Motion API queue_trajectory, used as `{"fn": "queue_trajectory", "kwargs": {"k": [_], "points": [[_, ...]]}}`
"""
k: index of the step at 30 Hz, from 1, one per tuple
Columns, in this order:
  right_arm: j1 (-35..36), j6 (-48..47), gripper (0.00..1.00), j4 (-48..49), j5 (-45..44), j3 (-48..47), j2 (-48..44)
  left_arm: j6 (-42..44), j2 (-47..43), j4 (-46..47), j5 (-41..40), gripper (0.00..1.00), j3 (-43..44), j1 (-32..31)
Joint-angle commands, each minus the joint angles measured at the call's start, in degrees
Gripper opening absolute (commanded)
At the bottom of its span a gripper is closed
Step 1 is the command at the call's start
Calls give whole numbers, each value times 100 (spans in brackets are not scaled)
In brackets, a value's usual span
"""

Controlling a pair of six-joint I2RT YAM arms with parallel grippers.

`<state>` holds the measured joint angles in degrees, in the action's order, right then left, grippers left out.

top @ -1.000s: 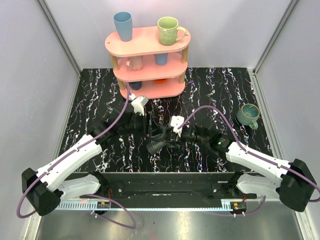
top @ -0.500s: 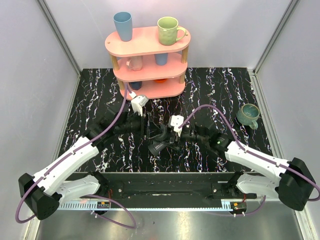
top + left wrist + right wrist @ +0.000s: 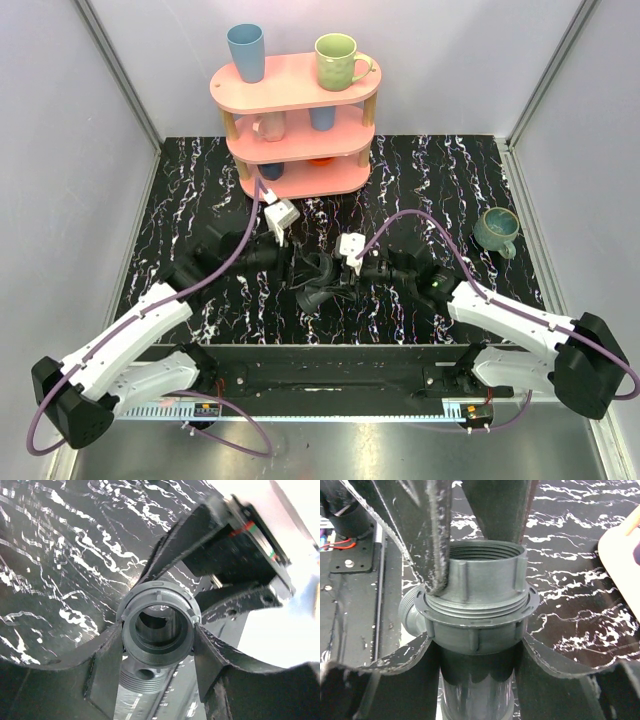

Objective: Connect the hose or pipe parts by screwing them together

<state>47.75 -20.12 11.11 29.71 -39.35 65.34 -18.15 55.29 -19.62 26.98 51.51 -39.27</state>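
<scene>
Facing each other over the tabletop (image 3: 180,200), the left tool (image 3: 157,645) pinches the pipe's open end while the right tool (image 3: 475,650) pinches the ribbed pipe collar, apparently bracing it for screwing.

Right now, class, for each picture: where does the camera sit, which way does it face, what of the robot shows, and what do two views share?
Top external: above and behind the arms, facing down across the table toward the pink shelf; both arms show, left gripper and right gripper both at the pipe fitting.
Left wrist: on the left arm, looking between its fingers into the fitting's open end.
Right wrist: on the right arm, looking between its fingers at the threaded collar.
Shared: both wrist views show that fitting.
</scene>
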Motion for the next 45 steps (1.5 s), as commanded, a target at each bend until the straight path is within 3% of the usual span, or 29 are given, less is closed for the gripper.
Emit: {"fn": "queue_trajectory", "kwargs": {"k": [1,3,4,5,6,8,13,16,22,26,36,45], "points": [[42,113,0,85,614,-248,-100,2093,-308,574,588,0,-228,-11],[51,131,0,-21,772,-318,-65,2771,-221,346,878,3,-115,-20],[51,131,0,-39,781,-327,-65,2886,-185,266,809,12,-19,-11],[51,131,0,-57,764,-336,-48,2931,-141,144,678,65,87,-11],[51,131,0,-109,677,-345,-48,2801,-98,-23,485,86,314,-2],[51,79,0,-179,562,-336,-83,2450,-141,-112,63,99,465,42],[51,-97,0,-163,-78,-257,-92,1212,-554,72,-709,99,413,77],[50,-273,0,66,-606,-134,-83,-106,-554,-305,-1272,99,553,86],[59,-501,0,874,-1292,208,-346,-2899,-256,-779,-1361,93,597,95],[59,-625,0,1086,-1389,332,-434,-3711,-88,-1106,-1687,92,817,95],[94,-800,0,963,-1565,393,-391,-4091,342,-940,-1565,98,1063,103],[209,-906,0,726,-1504,112,-162,-4161,755,-1000,-1520,96,1072,103]]}}
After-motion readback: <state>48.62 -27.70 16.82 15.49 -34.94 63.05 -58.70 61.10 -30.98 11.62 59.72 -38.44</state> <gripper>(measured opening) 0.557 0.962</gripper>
